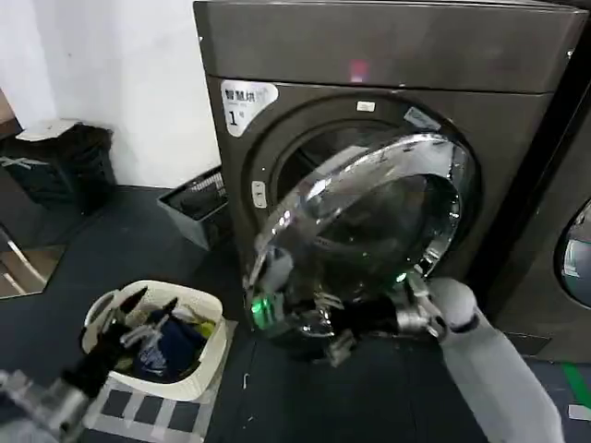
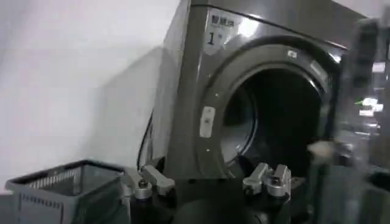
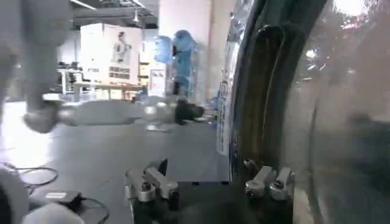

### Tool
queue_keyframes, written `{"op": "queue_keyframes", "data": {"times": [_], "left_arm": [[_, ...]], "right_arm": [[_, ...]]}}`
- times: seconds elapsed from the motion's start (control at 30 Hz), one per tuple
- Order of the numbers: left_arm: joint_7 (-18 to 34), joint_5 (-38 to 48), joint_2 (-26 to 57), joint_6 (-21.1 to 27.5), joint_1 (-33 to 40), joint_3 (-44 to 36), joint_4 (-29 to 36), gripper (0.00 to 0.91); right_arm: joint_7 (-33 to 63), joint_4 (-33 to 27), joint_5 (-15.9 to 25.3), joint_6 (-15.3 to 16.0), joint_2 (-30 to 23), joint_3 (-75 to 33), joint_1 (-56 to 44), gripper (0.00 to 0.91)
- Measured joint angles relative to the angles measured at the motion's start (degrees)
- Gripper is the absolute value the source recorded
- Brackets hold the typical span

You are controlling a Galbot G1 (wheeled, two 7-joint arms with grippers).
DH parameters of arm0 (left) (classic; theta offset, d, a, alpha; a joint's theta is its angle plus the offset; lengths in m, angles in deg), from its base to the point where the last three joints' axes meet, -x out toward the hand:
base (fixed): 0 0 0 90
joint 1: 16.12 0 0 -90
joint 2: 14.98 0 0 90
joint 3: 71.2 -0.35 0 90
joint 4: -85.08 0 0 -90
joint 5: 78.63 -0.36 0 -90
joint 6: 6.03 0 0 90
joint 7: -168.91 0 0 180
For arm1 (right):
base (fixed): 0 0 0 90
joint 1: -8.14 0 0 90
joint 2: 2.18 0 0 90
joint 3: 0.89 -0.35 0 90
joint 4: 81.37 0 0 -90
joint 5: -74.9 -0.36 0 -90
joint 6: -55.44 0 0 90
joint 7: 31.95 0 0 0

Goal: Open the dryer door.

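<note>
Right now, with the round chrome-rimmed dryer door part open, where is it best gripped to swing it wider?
Likely the free lower-left chrome rim of the dryer door, approached from the robot's left. That edge stands clear of the dark grey dryer; the right end effector is already at the rim's bottom.

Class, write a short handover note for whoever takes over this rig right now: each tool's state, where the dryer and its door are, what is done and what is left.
Right tool: open, at the lower rim of the large round chrome-rimmed dark-glass dryer door, fingers either side of the rim edge.
Left tool: open, idle, low on the left above the cream laundry basket.
The big dark grey-bronze dryer with the "1" sticker stands straight ahead.
Done: the door is unlatched and swung partly out; the dark drum opening shows.
Left: probably swing the door wider, then withdraw the right arm.
</note>
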Motion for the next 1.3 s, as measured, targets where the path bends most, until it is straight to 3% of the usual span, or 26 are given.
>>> {"op": "queue_keyframes", "data": {"times": [0.23, 0.37, 0.53, 0.8, 0.93, 1.17, 1.3], "left_arm": [[-2.80, 2.39, 9.58, -1.55, 13.21, -11.56, -8.28, 0.907], [-4.12, 2.61, 10.06, -2.22, 20.08, -20.11, -11.52, 0.907], [-6.17, 3.56, 8.73, -1.21, 29.07, -30.90, -14.72, 0.907], [-10.98, 3.42, 5.58, -1.40, 40.29, -44.46, -15.67, 0.907], [-11.90, 2.92, 4.61, -1.21, 42.85, -49.03, -14.37, 0.907], [-12.26, 2.41, 5.86, -2.14, 46.03, -55.99, -12.55, 0.907], [-11.41, 2.39, 4.71, -2.01, 48.33, -60.53, -12.38, 0.907]], "right_arm": [[-0.16, 5.95, -3.24, -4.83, 3.34, -12.07, -9.81, 0.907], [-0.16, 9.01, -1.43, -5.27, 2.96, -20.64, -17.03, 0.907], [0.81, 12.51, 3.78, -4.53, -0.69, -34.93, -26.44, 0.907], [16.00, 17.62, 1.25, -5.43, -9.36, -54.93, -36.28, 0.907], [28.88, 19.96, 0.73, -1.95, -12.11, -63.42, -39.17, 0.907], [53.04, 21.95, 0.56, 4.39, -11.29, -74.27, -42.57, 0.907], [63.21, 20.29, 0.92, 5.79, -9.94, -79.10, -43.88, 0.907]]}}
